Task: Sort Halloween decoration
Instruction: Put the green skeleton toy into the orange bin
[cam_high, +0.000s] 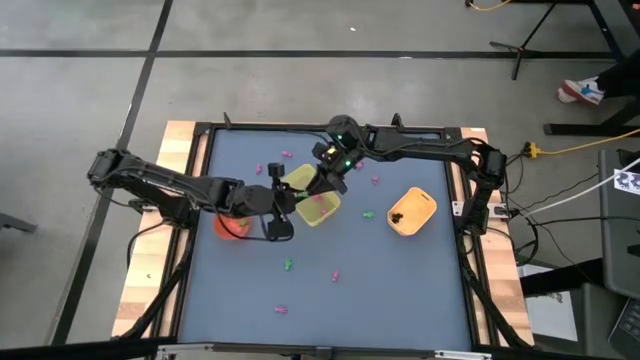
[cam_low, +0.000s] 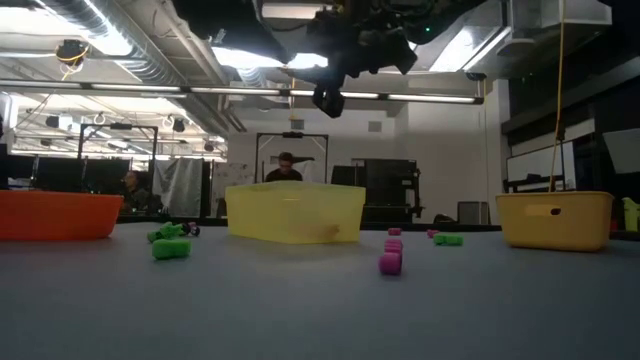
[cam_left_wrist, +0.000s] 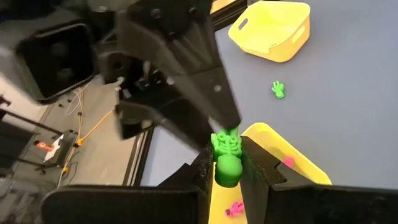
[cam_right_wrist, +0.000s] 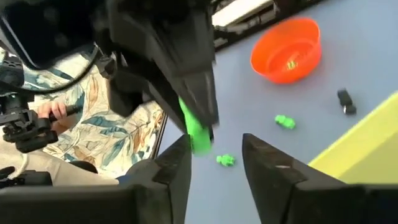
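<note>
Green trinket (cam_left_wrist: 227, 158) is up in the air, pinched between the fingers of the left gripper (cam_left_wrist: 228, 180), right over the near wall of the yellow tray (cam_left_wrist: 283, 155). The right gripper (cam_right_wrist: 214, 155) noses in tip to tip, its fingers spread apart on either side of the piece and not clamping anything.

Danger here, as I read it: 2 sets of fingers crowd 1 tiny piece. A nudge from the right fingers could knock it loose, and it would likely drop into the tray among the pink trinkets (cam_left_wrist: 234, 209), the wrong pile, since the orange bowl (cam_right_wrist: 289, 50) already holds green. A mistimed release does the same.

Room to move? Tight at the tray, where both arms meet. The orange bowl sits just beside the left arm, the yellow bowl (cam_high: 412, 211) well apart to the right. Loose pieces dot the front mat (cam_high: 400, 290), otherwise open, with the table edges far off.
</note>
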